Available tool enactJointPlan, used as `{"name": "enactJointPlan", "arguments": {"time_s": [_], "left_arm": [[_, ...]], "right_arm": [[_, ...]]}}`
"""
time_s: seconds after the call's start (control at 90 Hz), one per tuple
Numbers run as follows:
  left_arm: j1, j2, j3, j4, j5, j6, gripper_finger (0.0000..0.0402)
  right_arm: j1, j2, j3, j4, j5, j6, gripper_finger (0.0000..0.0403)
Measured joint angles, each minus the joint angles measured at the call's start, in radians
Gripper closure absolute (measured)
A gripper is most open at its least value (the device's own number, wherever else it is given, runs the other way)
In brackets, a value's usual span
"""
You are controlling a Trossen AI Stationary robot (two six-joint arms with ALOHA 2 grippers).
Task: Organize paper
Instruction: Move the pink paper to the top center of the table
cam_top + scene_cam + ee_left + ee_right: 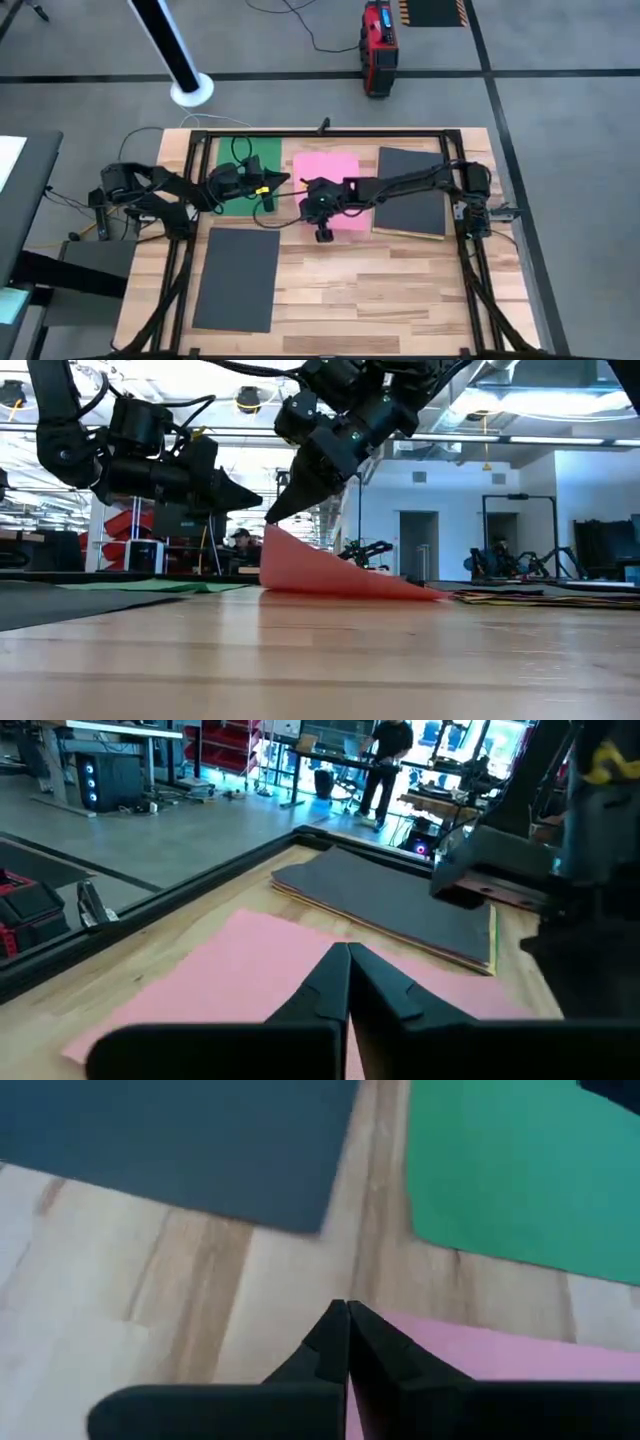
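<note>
A pink sheet of paper (335, 170) lies mid-table, with its near left corner raised; my right gripper (303, 203) is shut on that corner. Beside it, my left gripper (288, 180) hovers shut over the pink sheet's left edge and holds nothing (348, 960). A green sheet (245, 165) lies flat at the far left. A dark grey sheet (237, 278) lies flat at the near left. To the right, a stack (410, 190) topped by a dark grey sheet shows a yellow edge (492, 935) underneath. My right gripper pinches the pink sheet's near left corner (385, 1325) between its two fingertips, slanting down from the table's right side. The corner (272, 530) is lifted above the table, and the sheet slopes down from it to its right part (400, 590), which rests on the wood.
A black frame rail (330, 133) runs around the work area. Bare wood (370, 290) lies at the near middle and right. A red case (379, 48) and a white pole base (191, 89) stand on the floor beyond the table. People stand in the room behind.
</note>
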Motion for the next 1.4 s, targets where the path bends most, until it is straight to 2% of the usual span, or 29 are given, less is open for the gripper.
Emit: {"name": "enactJointPlan", "arguments": {"time_s": [0.2, 0.511, 0.6, 0.722, 0.867, 0.911, 1.4], "left_arm": [[0.000, 0.000, 0.000, 0.000, 0.000, 0.000, 0.0402], [0.000, 0.000, 0.000, -0.001, 0.000, 0.000, 0.0402], [0.000, 0.000, 0.000, -0.003, 0.000, 0.000, 0.0402], [0.000, 0.000, 0.000, -0.019, 0.000, 0.000, 0.0401], [0.000, 0.000, 0.000, -0.025, 0.000, 0.000, 0.0402], [0.000, 0.000, 0.000, -0.026, 0.000, 0.000, 0.0402], [0.000, 0.000, 0.000, -0.025, -0.004, 0.000, 0.0401]], "right_arm": [[-0.016, 0.000, 0.000, 0.009, 0.006, 0.041, 0.0388], [-0.035, 0.000, 0.000, 0.056, 0.029, 0.042, 0.0274], [-0.048, -0.002, 0.000, 0.019, 0.032, 0.045, 0.0257], [-0.065, -0.007, 0.000, -0.100, 0.075, 0.037, 0.0286], [-0.089, -0.002, -0.011, -0.202, 0.149, 0.016, 0.0376], [-0.098, -0.002, -0.027, -0.198, 0.152, 0.006, 0.0391], [-0.167, -0.001, -0.148, -0.182, 0.127, 0.075, 0.0402]]}}
